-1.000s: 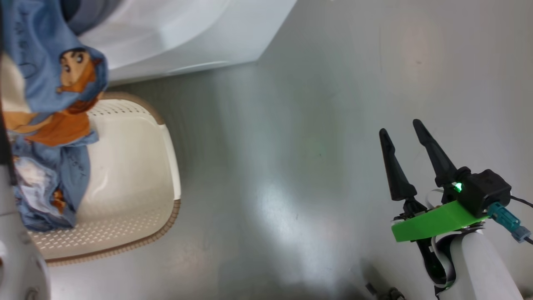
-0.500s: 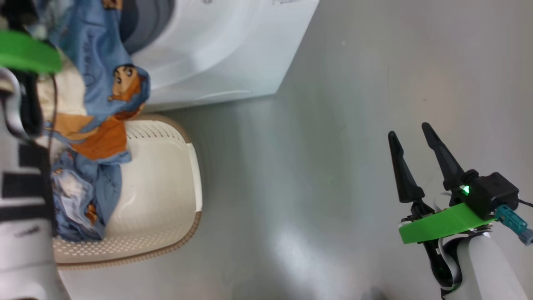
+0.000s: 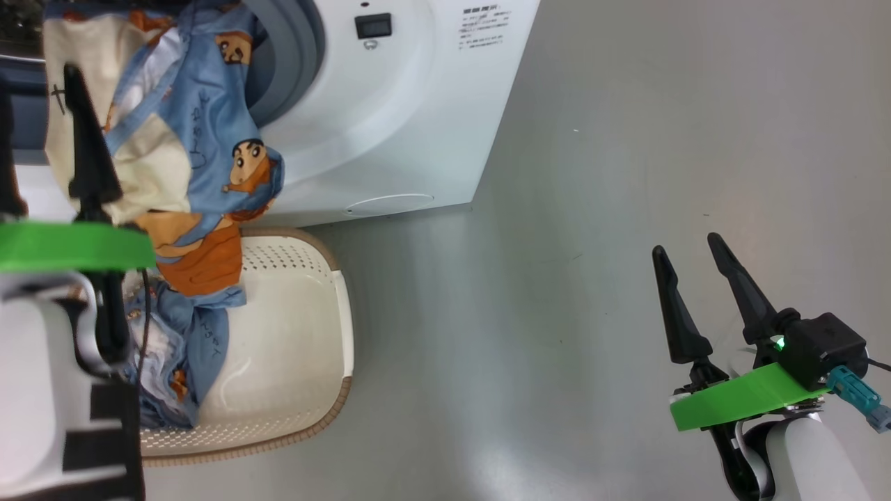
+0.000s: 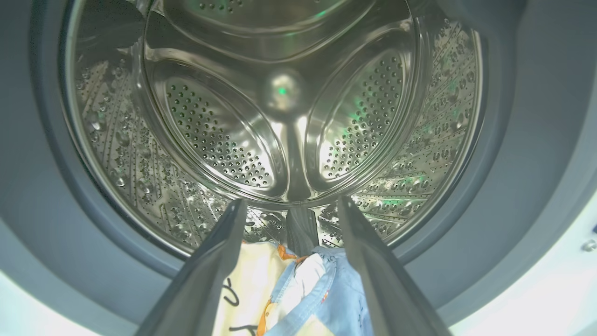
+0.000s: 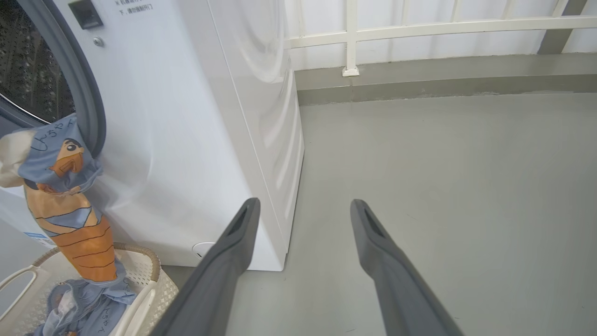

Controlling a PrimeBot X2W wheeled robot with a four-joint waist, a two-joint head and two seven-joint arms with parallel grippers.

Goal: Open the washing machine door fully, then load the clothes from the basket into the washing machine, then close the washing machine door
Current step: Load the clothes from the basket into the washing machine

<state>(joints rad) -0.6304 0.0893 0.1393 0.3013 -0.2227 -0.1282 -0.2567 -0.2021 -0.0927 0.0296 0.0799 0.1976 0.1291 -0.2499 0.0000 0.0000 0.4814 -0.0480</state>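
Note:
The washing machine [image 3: 390, 125] stands with its mouth uncovered; the door is out of view. My left gripper [image 3: 35, 76] is at the mouth, open, and its wrist view looks into the steel drum [image 4: 280, 116] past the spread fingers of that gripper [image 4: 291, 203]. The clothes [image 3: 209, 139], light blue with orange cartoon prints, lie bunched under and between those fingers [image 4: 289, 289] and hang from the mouth's lip down into the basket [image 3: 299, 334]. My right gripper [image 3: 686, 245] is open over bare floor, far right of the basket. From its wrist, the right gripper [image 5: 304, 201] faces the machine's side [image 5: 186, 140], the hanging clothes [image 5: 60, 186] and the basket [image 5: 149, 289].
Grey floor [image 3: 557, 278] stretches to the right of the machine and basket. A white railing [image 5: 419, 28] on a low kerb runs along the far side. The basket sits tight against the machine's front.
The head camera has shifted, bringing more of the machine into view. My left gripper has come into view at the mouth, with the clothes still hanging from it. The right gripper has risen.

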